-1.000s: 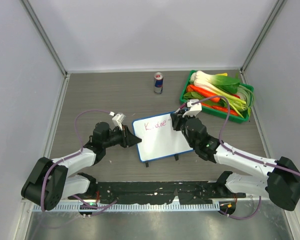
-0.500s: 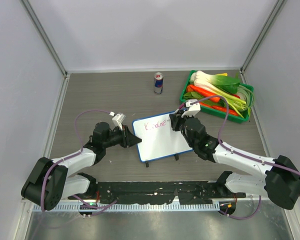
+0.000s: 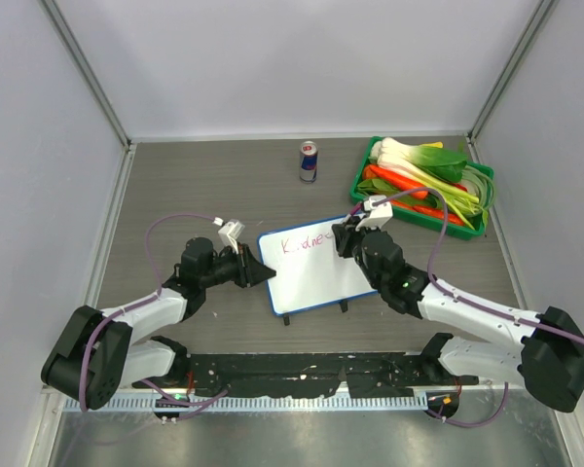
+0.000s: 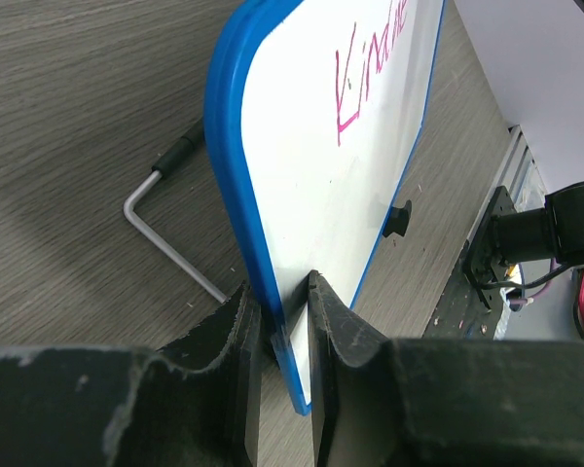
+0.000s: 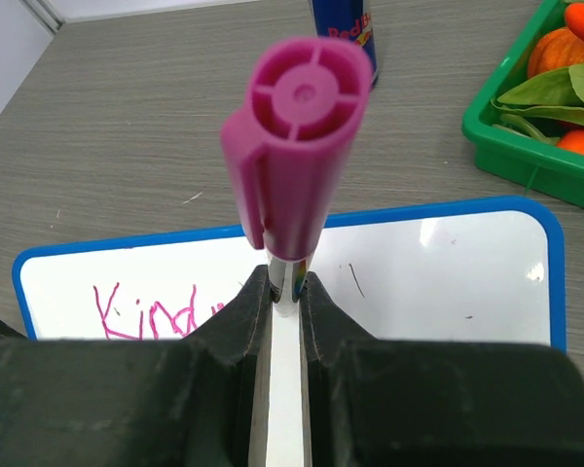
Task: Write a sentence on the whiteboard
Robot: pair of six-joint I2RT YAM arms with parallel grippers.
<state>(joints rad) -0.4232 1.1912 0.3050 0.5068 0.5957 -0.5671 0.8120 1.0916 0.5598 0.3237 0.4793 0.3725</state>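
Note:
The whiteboard (image 3: 316, 277), white with a blue rim, stands tilted on its feet mid-table. My left gripper (image 3: 265, 275) is shut on its left edge; the left wrist view has the rim (image 4: 236, 165) pinched between my left gripper (image 4: 284, 297) jaws. The sentence (image 3: 307, 243) is a short magenta scrawl along the top, seen as "Kindne" (image 5: 151, 311). My right gripper (image 3: 346, 238) hovers at the line's right end, shut on a magenta-capped marker (image 5: 297, 146) over the whiteboard (image 5: 448, 282). The marker's tip is hidden below my right gripper (image 5: 286, 287).
A Red Bull can (image 3: 309, 161) stands behind the board. At the back right, a green tray (image 3: 358, 175) holds leeks, carrots and other vegetables. The board's bent metal stand leg (image 4: 165, 233) rests on the table behind it. Grey walls enclose the table.
My right gripper with the marker shifted slightly left along the writing line, then back right. The left gripper and the board have not moved.

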